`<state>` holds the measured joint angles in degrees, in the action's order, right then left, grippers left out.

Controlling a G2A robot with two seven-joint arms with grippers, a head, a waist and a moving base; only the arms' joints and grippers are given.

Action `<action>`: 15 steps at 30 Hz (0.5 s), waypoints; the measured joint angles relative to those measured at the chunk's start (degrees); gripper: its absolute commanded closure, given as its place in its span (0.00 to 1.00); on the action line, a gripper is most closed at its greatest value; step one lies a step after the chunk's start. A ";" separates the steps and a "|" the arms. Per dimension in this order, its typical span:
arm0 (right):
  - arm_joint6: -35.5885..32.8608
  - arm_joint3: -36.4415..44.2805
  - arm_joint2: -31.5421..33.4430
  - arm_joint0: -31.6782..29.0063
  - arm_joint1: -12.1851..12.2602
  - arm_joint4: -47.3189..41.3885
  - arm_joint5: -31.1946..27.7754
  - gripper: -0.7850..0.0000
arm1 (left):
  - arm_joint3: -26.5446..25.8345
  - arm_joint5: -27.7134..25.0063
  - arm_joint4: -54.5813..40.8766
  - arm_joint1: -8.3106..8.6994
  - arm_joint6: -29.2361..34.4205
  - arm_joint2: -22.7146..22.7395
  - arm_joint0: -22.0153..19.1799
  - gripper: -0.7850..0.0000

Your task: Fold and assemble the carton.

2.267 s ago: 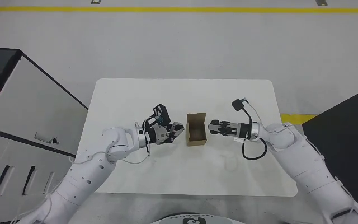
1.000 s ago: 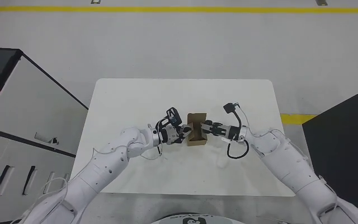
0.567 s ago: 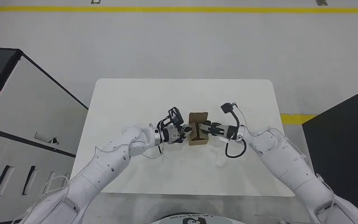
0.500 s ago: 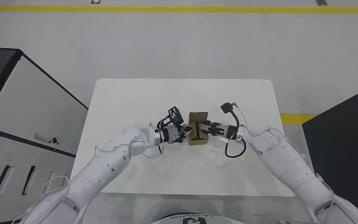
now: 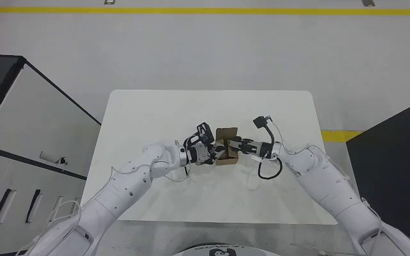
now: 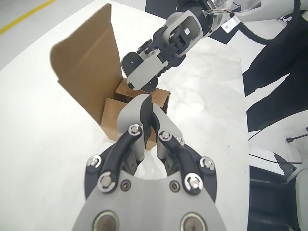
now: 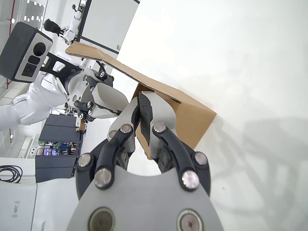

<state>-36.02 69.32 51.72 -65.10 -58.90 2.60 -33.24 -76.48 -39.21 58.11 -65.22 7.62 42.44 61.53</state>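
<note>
Near the centre of the table, the left gripper sits at 9 o'clock of the brown carton, its fingers shut on nothing, pushing that side flap inward. At 3 o'clock the right gripper presses on the opposite flap likewise. At 12 o'clock, 1 tall flap stands upright.

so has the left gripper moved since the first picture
Yes. The left gripper has moved across the table toward its middle, closing the earlier gap to the carton.
</note>
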 measured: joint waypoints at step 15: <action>-0.58 0.99 0.61 -0.01 -0.31 2.26 0.66 1.00 | 1.73 0.16 0.53 -1.20 0.09 -0.56 -1.16 1.00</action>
<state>-36.61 70.30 52.33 -65.11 -59.21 4.86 -32.58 -74.75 -39.05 58.64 -66.41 7.72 41.88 60.37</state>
